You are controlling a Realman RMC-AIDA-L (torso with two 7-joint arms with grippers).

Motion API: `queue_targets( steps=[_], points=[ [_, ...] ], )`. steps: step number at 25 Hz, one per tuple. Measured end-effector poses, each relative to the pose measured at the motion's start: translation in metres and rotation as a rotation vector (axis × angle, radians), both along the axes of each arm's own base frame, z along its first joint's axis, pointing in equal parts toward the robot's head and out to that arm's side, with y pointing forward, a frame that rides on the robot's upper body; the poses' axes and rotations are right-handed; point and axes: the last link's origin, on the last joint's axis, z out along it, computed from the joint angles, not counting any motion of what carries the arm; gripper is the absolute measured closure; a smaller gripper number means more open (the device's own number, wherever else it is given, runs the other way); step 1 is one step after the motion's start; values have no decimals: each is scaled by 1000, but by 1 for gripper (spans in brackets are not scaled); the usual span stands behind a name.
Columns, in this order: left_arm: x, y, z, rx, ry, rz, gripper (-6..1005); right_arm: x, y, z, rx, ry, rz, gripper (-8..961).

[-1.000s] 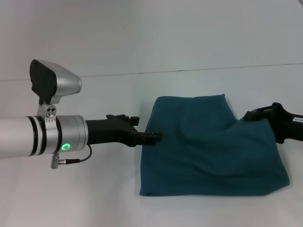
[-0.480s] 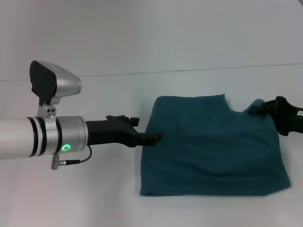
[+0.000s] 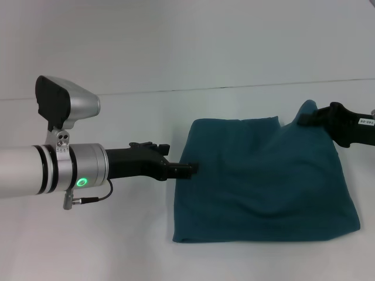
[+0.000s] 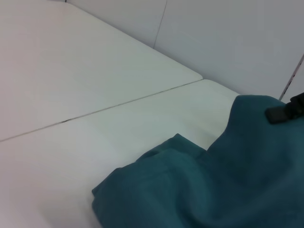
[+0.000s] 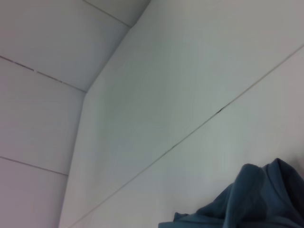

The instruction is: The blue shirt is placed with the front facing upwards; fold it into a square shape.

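White worktop [image 3: 117, 246], plain pale wall behind; one thin seam line is seen running across the surface in both wrist views.

Blue shirt [image 3: 263, 187] is found lying on the worktop right of centre, folded into a rough rectangle, plain teal side up, no lettering visible. Near edge and left edge lie flat. Far right corner is lifted off the surface into a small peak.

Left gripper [image 3: 190, 169] is reached in from the left, low over the worktop, its tip at the shirt's left edge about midway along; the jaws are open over that edge. A green light is lit on the wrist housing.

Right gripper [image 3: 307, 119] is positioned at the far right corner, jaws clamped on the raised fabric, held above the worktop. Its dark tip is also seen in the left wrist view against the lifted cloth.
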Motion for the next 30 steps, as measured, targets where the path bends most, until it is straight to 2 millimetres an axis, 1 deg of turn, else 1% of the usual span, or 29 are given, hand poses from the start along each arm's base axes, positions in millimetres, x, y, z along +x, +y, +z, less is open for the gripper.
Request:
queue_targets(
  steps=[6, 14, 25, 30],
  points=[
    [0, 0, 0, 0, -1, 1, 86, 0, 4, -3, 3, -66, 15, 917],
    [0, 1, 0, 5, 1, 3, 87, 10, 8, -3, 45, -170, 24, 918],
    [0, 0, -2, 4, -8, 11, 87, 5, 20, 5, 122, -283, 93, 914],
    [0, -1, -3, 1, -10, 14, 87, 9, 21, 1, 133, -289, 68, 909]
  ],
)
